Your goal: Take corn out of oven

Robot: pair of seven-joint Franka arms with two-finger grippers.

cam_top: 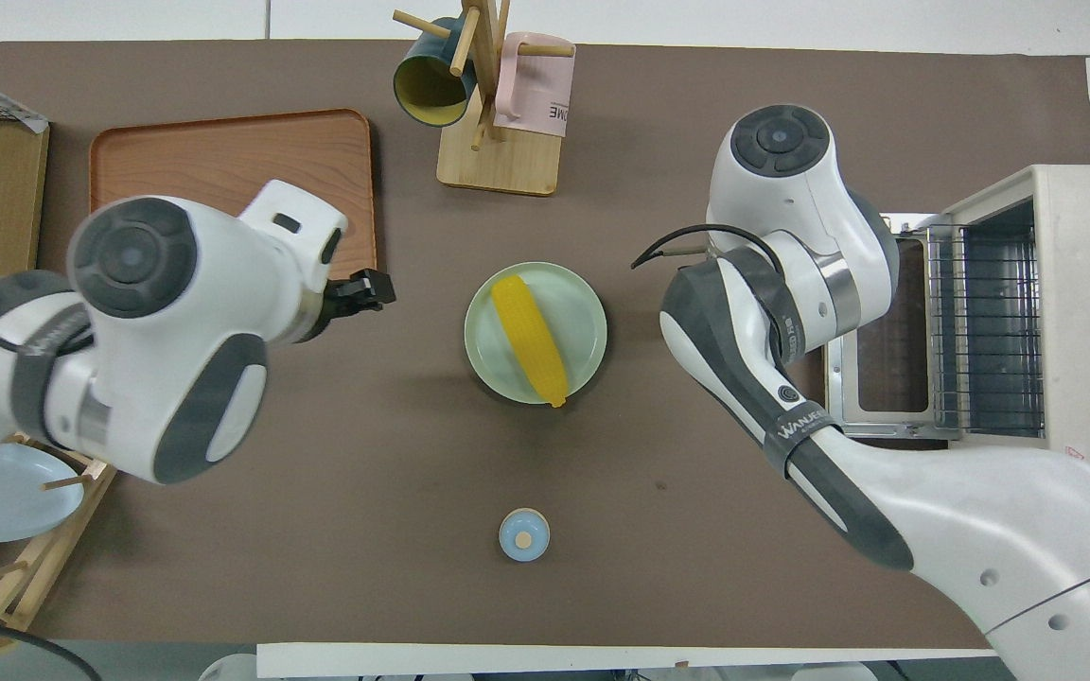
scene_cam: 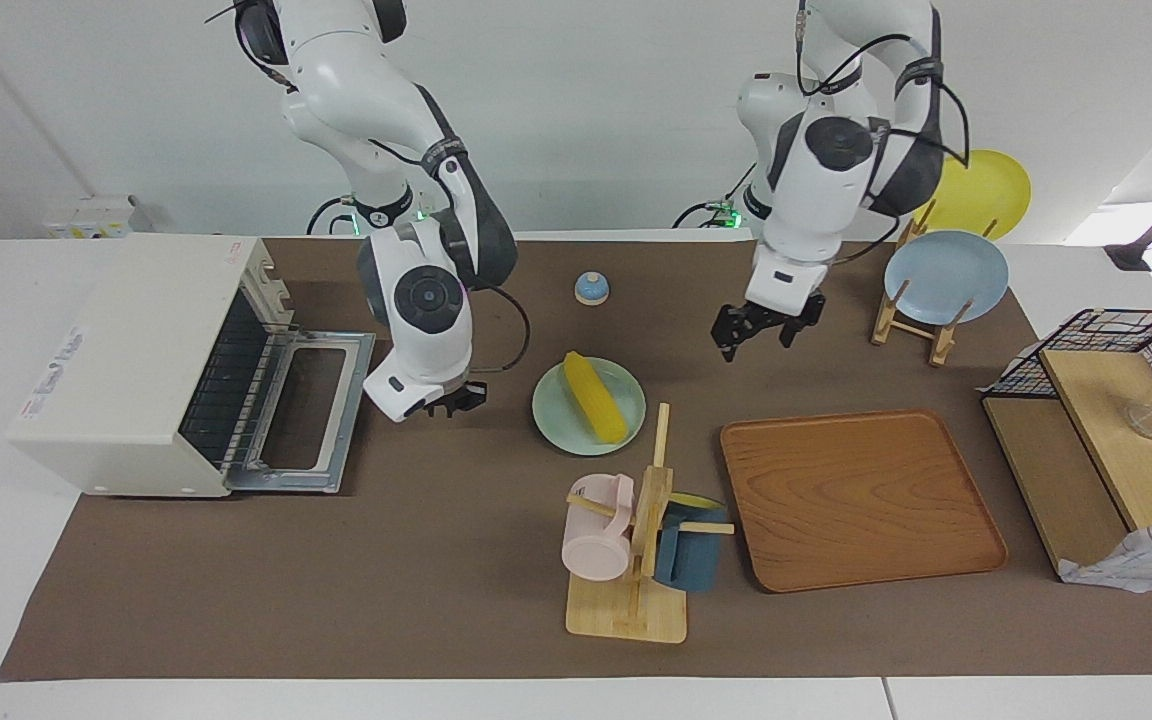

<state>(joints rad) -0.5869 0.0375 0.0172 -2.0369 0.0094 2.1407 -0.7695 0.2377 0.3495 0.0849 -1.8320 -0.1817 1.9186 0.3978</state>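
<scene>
The right gripper [scene_cam: 451, 400] hangs low over the brown mat, between the oven's [scene_cam: 126, 365] dropped door [scene_cam: 301, 412] and the green plate [scene_cam: 589, 406]; I cannot tell whether it is open or closed, and it holds nothing. The corn [scene_cam: 596, 397] lies out of the oven, slantwise on the plate, just beside this gripper toward the left arm's end, with a strip of bare mat between them. One tip of the cob reaches the plate's rim. The oven stands open, its wire rack [cam_top: 985, 326] bare.

The left gripper [scene_cam: 766, 328] hovers with fingers parted and empty above the mat, over ground nearer the robots than the wooden tray [scene_cam: 861, 500].

Bare mat surrounds the plate. A mug stand [scene_cam: 636, 545] sits farther from the robots than the plate, close to it; a small blue knob [scene_cam: 592, 288] sits nearer them, well apart.
</scene>
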